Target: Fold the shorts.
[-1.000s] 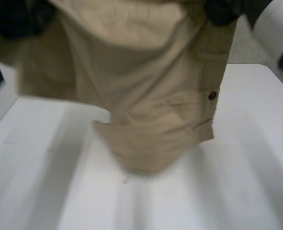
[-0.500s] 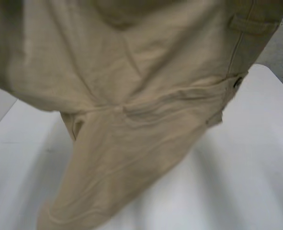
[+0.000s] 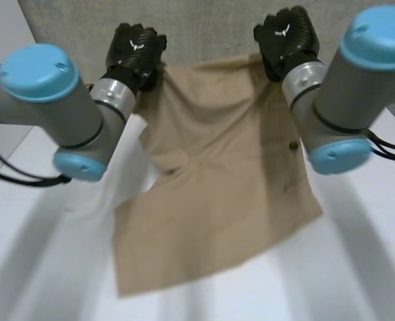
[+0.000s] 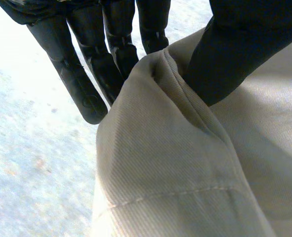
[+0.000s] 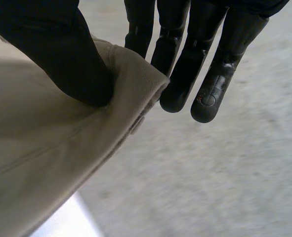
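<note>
Looking from the near edge of the white table (image 3: pixel 357 267), I see the shorts (image 3: pixel 217 200) spread as one tan sheet down the middle. Their near hem runs aslant, with the left corner nearer to me than the right. It sits low over the tabletop, but I cannot tell whether it touches. The cloth is a fine twill with a stitched seam, mostly smooth, with soft creases fanning out from the far corners. A small dark button (image 3: pixel 293 145) sits close to its right edge.

Farther back, the left arm (image 3: pixel 50 107) and the right arm (image 3: pixel 347 100), grey tubes with light-blue caps, flank the cloth on either side. At the far end the shorts are held up by both corners. The left hand (image 3: pixel 136 53) has the far left corner, and in its wrist view the thumb (image 4: pixel 234 49) presses a fold of cloth against the fingers (image 4: pixel 76 74), so it is pinching the shorts. The right hand (image 3: pixel 287 37) grips the far right corner the same way, thumb on top of the bunched edge and fingers straight behind it. Between the two hands the far edge sags a little.

Beyond the table stands a grey speckled wall (image 3: pixel 204 27).
</note>
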{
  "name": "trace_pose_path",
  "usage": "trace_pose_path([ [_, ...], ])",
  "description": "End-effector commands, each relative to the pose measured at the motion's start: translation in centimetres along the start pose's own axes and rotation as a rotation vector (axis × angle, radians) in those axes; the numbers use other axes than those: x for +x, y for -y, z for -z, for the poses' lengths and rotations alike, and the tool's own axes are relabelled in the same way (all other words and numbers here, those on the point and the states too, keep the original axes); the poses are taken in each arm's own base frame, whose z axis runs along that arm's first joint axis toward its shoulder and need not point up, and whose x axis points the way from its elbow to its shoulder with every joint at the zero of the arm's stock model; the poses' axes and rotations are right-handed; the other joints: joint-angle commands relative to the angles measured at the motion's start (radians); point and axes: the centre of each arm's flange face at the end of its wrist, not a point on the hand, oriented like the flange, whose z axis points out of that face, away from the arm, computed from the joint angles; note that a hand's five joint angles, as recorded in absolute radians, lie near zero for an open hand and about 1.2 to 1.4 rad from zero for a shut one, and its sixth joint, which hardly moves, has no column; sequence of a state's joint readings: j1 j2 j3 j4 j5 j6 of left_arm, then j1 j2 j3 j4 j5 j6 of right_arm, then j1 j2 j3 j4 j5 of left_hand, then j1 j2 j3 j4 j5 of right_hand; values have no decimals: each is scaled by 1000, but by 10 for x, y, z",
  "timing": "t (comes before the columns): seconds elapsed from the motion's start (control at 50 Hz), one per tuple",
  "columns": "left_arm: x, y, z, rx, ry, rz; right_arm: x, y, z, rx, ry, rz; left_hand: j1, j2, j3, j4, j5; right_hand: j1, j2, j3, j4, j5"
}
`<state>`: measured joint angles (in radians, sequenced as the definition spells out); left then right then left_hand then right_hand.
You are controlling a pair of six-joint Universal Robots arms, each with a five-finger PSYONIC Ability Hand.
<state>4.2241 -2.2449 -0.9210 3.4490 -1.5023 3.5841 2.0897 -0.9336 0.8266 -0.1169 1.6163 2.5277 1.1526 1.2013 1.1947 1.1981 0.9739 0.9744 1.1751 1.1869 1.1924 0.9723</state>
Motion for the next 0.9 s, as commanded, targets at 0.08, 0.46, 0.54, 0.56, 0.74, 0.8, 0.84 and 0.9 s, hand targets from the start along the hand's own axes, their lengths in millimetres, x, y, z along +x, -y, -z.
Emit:
trace_pose_path([
  [0.08,6,-35,-40,141,115,-4,-33,-65,-37,46,-79,68,-934,-983,-976,-980,-930,-800,-1001,-1012,-1018,-972],
  [0.46,12,-51,7,-36,111,6,-1,-78,19,-156,67,80,-978,-1027,-1020,-1024,-974,-800,-1001,-1012,-1018,-972],
  [0.54,9,-40,36,-119,117,8,4,-89,40,-230,203,52,-978,-1027,-1020,-1024,-974,-800,-1001,-1012,-1018,-972],
  [0.56,10,-39,43,-137,109,8,5,-95,47,-260,252,31,-978,-1027,-1020,-1024,-974,-800,-1001,-1012,-1018,-972],
  [0.74,42,-21,139,-388,-94,58,21,-134,59,-359,362,-99,-928,-976,-970,-973,-923,-614,-815,-826,-832,-786],
  [0.8,51,-19,160,-444,-133,112,17,-151,58,-368,406,-134,-889,-938,-931,-935,-885,-450,-651,-662,-668,-622],
  [0.84,58,-19,178,-501,-158,180,17,-160,57,-373,421,-148,-845,-894,-887,-891,-841,-385,-585,-597,-603,-557],
  [0.9,63,-22,196,-575,-171,269,12,-174,56,-371,455,-165,-705,-754,-747,-751,-701,-343,-544,-556,-561,-516],
])
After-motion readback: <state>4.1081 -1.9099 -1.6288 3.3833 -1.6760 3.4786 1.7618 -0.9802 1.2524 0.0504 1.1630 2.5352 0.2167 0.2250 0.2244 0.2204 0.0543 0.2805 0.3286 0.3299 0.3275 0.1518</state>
